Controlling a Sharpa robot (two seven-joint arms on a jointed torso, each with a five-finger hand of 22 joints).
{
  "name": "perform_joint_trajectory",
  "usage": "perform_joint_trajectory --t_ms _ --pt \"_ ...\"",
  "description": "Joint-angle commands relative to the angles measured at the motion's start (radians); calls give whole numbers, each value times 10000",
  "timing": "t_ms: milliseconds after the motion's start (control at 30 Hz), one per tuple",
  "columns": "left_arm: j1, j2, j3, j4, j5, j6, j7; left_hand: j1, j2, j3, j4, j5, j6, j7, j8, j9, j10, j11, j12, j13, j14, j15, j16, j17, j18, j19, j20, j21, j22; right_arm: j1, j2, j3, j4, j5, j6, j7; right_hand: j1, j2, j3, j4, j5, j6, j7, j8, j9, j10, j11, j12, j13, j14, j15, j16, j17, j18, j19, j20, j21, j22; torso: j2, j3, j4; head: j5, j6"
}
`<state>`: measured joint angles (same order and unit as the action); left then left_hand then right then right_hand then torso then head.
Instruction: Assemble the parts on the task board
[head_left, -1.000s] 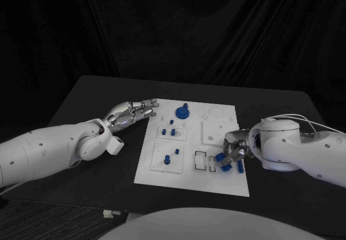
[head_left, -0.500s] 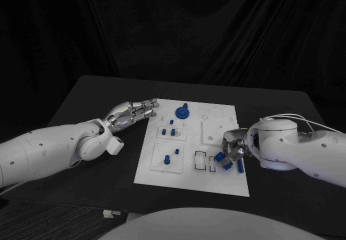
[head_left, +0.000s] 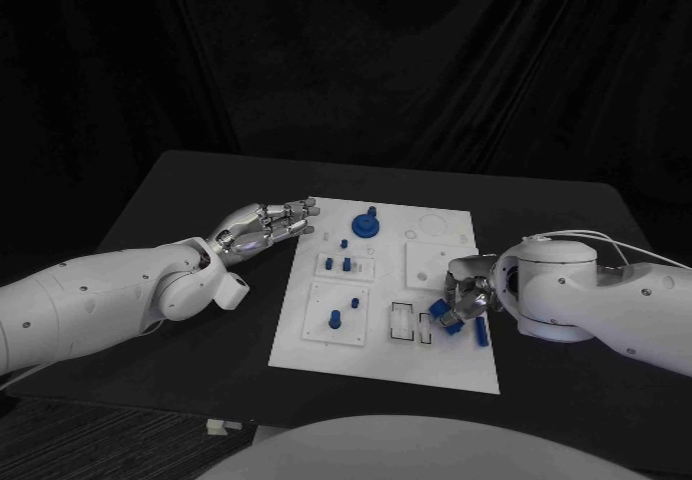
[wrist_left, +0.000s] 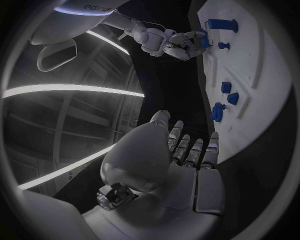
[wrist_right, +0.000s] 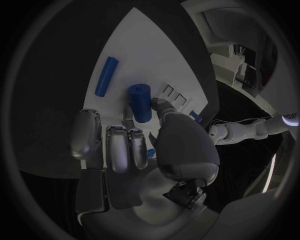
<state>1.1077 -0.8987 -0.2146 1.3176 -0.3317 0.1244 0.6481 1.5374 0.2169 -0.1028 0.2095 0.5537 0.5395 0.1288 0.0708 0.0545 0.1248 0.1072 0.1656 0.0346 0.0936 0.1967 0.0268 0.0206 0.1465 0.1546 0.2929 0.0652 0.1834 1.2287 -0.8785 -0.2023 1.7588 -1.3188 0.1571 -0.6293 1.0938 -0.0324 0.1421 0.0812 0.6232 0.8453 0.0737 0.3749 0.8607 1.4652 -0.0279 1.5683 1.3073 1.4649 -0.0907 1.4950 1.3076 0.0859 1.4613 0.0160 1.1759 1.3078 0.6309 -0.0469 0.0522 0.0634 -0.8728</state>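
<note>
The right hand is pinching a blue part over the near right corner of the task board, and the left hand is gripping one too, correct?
Not quite. The left hand holds nothing; in the head view it hovers above the table beside the task board. The right hand does pinch a blue part.

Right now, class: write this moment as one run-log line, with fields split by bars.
task: assemble parts | right hand: holds blue cylinder over task board | second blue cylinder: lying on board | left hand: empty, beside board's edge
</note>
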Motion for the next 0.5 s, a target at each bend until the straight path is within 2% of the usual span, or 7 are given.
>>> perform_joint_trajectory --t_ms 33,233,500 --pt "-14 -5 9 24 65 119 66 19 -87 49 1 57 27 15 36 12 54 9 62 14 45 1 40 9 -143 82 19 55 13 -65 -186 -55 22 1214 -848 -90 -362 167 2037 -1663 272 434 -269 -126 -220 1056 -29 25 2635 665 -25 46 220 -107 106 13 78 1639 1 0 5 20 2" --pt "-15 -14 9 20 65 119 38 19 -84 70 -4 63 44 29 40 14 78 28 83 19 55 11 44 10 -153 96 19 61 14 179 -466 -53 134 3489 -1480 -3 -643 45 2377 -1729 659 629 -280 -229 -481 1056 -42 25 2635 671 -40 69 261 -114 114 -6 118 1647 1 0 9 -27 2" --pt "-16 -11 9 24 65 117 28 19 -86 84 -8 67 57 40 43 15 94 44 95 21 59 12 46 10 -161 104 19 64 13 374 -600 -53 332 5625 -2138 99 -849 28 2474 -1677 782 656 -271 -265 -573 1056 -34 25 2635 666 -33 66 238 -69 48 -4 -114 1584 -6 3 -1 14 2"
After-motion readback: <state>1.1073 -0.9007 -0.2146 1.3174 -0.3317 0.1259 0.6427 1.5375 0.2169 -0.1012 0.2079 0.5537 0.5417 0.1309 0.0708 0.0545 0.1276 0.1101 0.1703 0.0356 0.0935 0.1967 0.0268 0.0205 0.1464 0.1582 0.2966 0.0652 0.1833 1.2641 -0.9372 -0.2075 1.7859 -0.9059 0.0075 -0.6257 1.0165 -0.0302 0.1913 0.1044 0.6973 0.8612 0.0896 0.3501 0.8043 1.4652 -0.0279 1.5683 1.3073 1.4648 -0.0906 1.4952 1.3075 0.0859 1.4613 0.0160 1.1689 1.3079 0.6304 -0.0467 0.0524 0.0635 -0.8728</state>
